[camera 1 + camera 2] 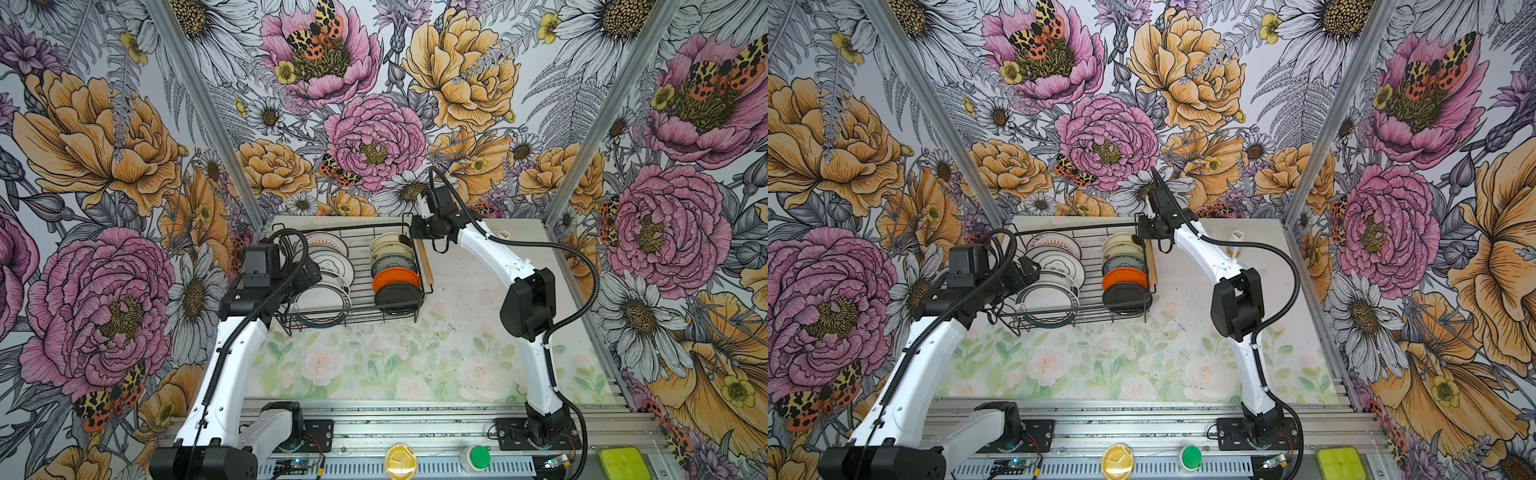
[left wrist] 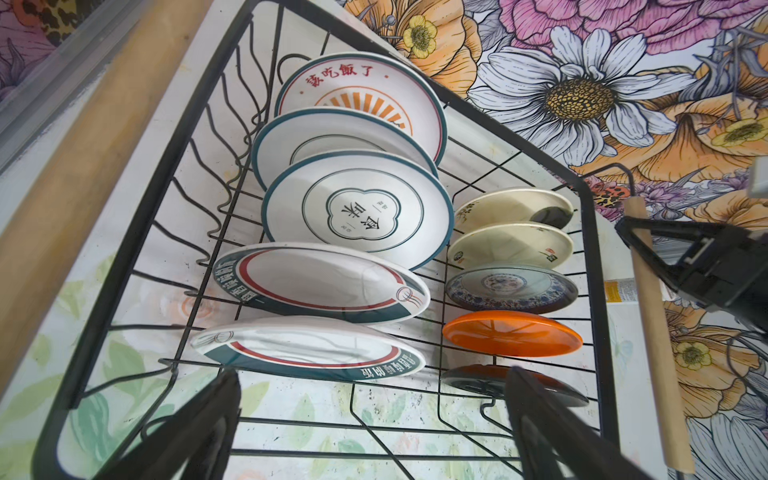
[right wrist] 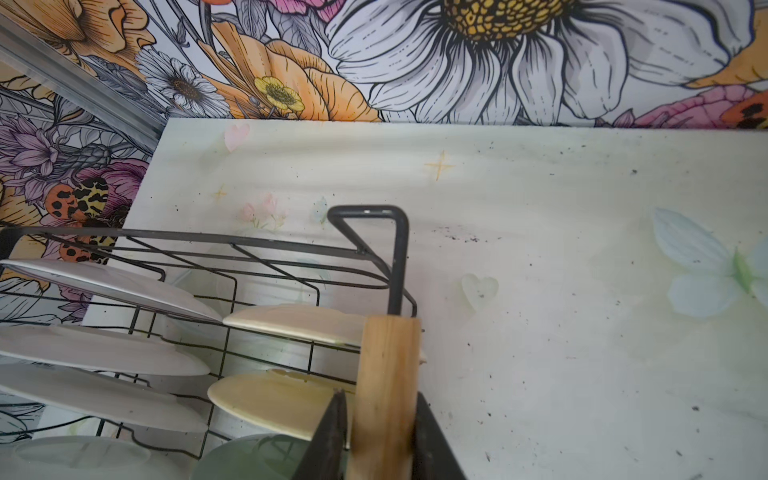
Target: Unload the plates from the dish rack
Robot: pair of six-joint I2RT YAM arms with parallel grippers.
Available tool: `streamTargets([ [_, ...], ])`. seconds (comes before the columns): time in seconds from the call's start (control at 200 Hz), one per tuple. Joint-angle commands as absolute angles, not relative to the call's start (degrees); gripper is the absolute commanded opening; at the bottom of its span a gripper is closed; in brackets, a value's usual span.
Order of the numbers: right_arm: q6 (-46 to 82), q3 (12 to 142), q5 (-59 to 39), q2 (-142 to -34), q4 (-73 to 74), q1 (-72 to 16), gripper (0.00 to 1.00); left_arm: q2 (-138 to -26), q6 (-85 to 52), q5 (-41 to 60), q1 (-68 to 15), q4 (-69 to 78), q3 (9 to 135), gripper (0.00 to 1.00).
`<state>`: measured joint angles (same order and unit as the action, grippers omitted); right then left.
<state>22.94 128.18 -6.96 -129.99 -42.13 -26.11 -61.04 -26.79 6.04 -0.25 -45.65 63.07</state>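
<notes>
Fingers (image 2: 230, 419) of the left gripper (image 2: 374, 415) are spread wide and empty, just short of the nearest teal-and-red-rimmed plate (image 2: 307, 349) in the dish rack's (image 2: 592, 257) left row. The plates stand on edge, rims running left-right. The left arm, elbow bent, looks best placed. The right gripper (image 3: 379, 399), arm stretched far, seems to pinch the right wooden handle (image 3: 386, 365).
</notes>
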Motion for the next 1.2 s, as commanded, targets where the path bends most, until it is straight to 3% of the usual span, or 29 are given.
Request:
streamTargets([
  [0.0,15.1,134.0,-10.0,-135.1,-41.2,-26.5,0.23,-61.9,-26.1,5.1,-1.0,-45.4,64.5,0.99],
  [0.23,13.9,145.0,-17.5,-143.4,-40.9,-26.6,0.24,-63.8,-23.9,4.3,-3.3,-45.3,66.1,0.99],
  [0.63,17.0,150.6,-22.7,-150.1,-32.2,-27.1,0.24,-66.4,-19.8,2.9,-7.1,-43.9,68.7,0.99],
  [0.836,20.0,151.3,-23.2,-152.0,-26.1,-28.0,0.24,-64.6,-19.3,-2.8,-8.2,-42.0,67.9,0.99],
  [1.196,23.7,152.3,-22.2,-154.6,-18.8,-29.5,0.26,-66.5,-14.7,-2.8,-8.1,-42.4,68.3,0.99],
])
